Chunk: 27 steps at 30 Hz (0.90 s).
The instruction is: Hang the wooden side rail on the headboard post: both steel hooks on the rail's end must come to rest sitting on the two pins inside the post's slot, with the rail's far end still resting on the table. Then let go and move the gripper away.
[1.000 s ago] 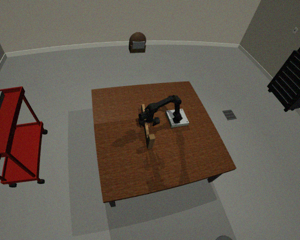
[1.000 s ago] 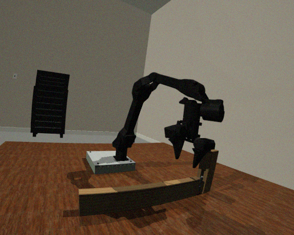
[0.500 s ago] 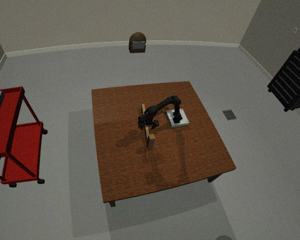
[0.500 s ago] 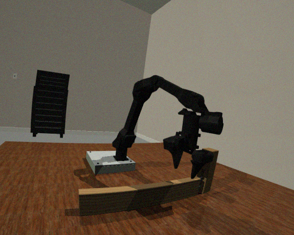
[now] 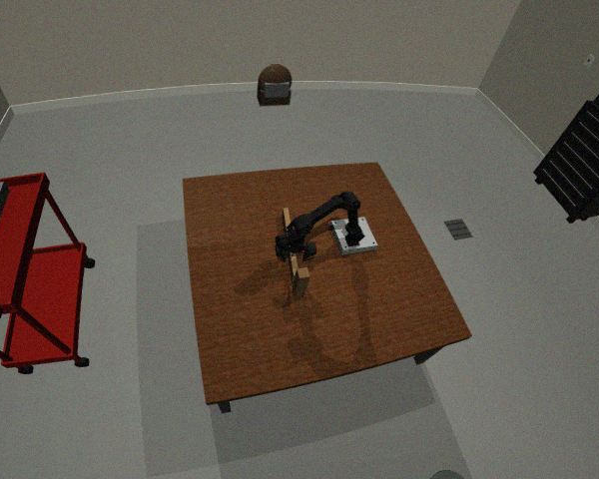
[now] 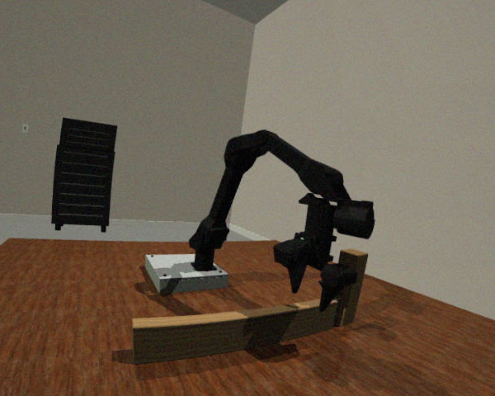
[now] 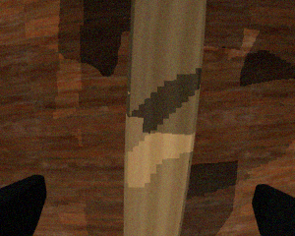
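The wooden side rail [image 5: 287,217] [image 6: 188,337] [image 7: 162,211] stands on its narrow edge on the table. Its right end in the exterior view is close to the upright headboard post [image 5: 300,283] [image 6: 353,298]. The steel hooks, the pins and the slot cannot be made out, so whether they are engaged is hidden. My gripper [image 5: 296,251] [image 6: 309,300] [image 7: 150,193] is open and empty, pointing down over the rail, nearer its post end. In the wrist view, one fingertip is on each side of the rail, with table showing between each and the wood.
The white robot base [image 5: 369,237] [image 6: 188,259] sits on the wooden table [image 5: 228,334] [image 6: 60,289], to one side of the rail. The post stands close beside the gripper in the exterior view. A red cart [image 5: 49,303] and a black cabinet [image 6: 86,179] stand away from the table.
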Available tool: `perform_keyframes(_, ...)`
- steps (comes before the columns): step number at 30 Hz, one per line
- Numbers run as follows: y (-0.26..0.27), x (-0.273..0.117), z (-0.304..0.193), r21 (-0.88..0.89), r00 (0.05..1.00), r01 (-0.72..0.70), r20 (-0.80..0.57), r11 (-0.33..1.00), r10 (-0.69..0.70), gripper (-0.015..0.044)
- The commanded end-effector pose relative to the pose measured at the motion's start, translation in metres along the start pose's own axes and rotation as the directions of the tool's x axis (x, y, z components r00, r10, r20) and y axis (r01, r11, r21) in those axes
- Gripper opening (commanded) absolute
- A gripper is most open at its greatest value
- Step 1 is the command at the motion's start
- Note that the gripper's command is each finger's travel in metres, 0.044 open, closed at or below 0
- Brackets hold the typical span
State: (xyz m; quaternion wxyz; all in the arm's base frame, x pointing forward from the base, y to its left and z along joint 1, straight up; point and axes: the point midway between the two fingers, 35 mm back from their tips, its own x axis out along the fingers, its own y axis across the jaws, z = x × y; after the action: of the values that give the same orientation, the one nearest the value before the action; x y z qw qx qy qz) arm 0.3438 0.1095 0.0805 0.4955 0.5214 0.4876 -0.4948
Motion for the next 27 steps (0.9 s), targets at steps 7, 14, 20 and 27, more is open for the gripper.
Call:
perform_keyframes(7, -0.001, 0.021, 0.001, 0.006, 1.000, 0.008, 0.008, 1.000, -0.008, 0.0440)
perform_keyframes(14, -0.001, 0.032, 0.001, 0.006, 1.000, 0.008, 0.008, 1.000, -0.008, 0.0440)
perform_keyframes(20, -0.001, 0.041, 0.001, 0.006, 1.000, 0.008, 0.008, 1.000, -0.008, 0.0440)
perform_keyframes(27, -0.002, 0.053, 0.002, 0.006, 1.000, 0.008, 0.008, 1.000, -0.008, 0.0440)
